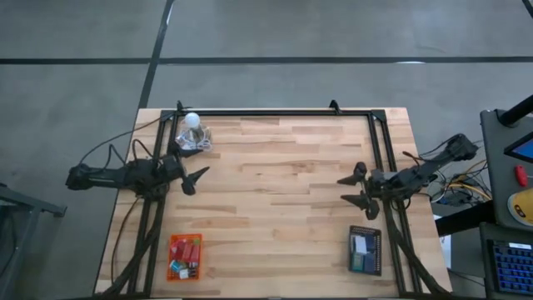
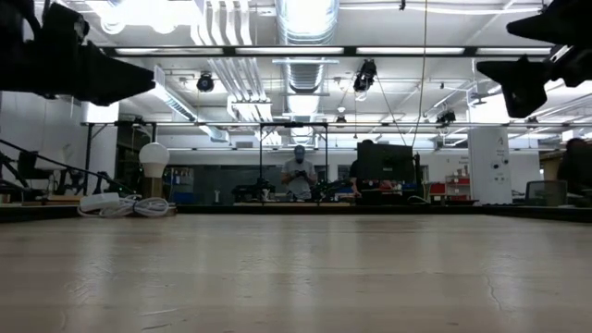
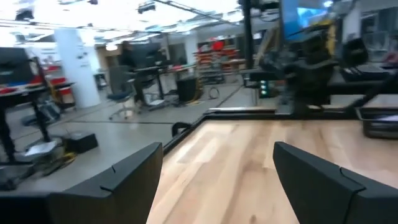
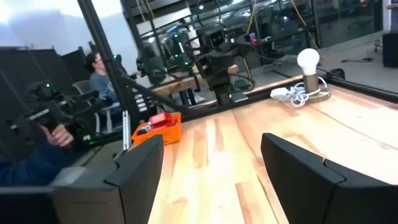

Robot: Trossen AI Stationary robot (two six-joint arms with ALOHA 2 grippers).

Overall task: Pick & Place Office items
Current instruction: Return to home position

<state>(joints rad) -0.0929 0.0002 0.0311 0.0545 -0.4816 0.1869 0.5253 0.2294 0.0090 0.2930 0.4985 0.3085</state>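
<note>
Table: light butcher-block wooden table [image 1: 283, 167], carrying all items listed below.
Frame: black metal tube frame [image 1: 275, 112], running along the far edge and down both sides of the table.
Left arm: dark 6-joint arm, lying over the left side rail at mid-table and pointing toward the centre.
Right arm: dark 6-joint arm, lying over the right side rail at mid-table and pointing toward the centre.
Left gripper [image 1: 198, 180]: raised off the table top, near the left rail; jaws released, the 2 fingers spread wide with nothing between them.
Right gripper [image 1: 341, 189]: raised off the table top, near the right rail; jaws released, the 2 fingers spread wide with nothing between them.
Orange tray: orange ribbed plastic tray [image 1: 170, 258], at the near left corner of the table.
Black tray: black ribbed plastic tray [image 1: 376, 250], at the near right corner of the table.
Bulb: white round bulb on a base [image 1: 192, 121], at the far left corner, upright, with a pale coiled cord [image 1: 193, 142] heaped beside it.
Office items: small blocky pieces; red and teal ones lie inside the orange tray [image 1: 186, 248], white and blue ones lie inside the black tray [image 1: 360, 246]. Exact count cannot be told.
</note>
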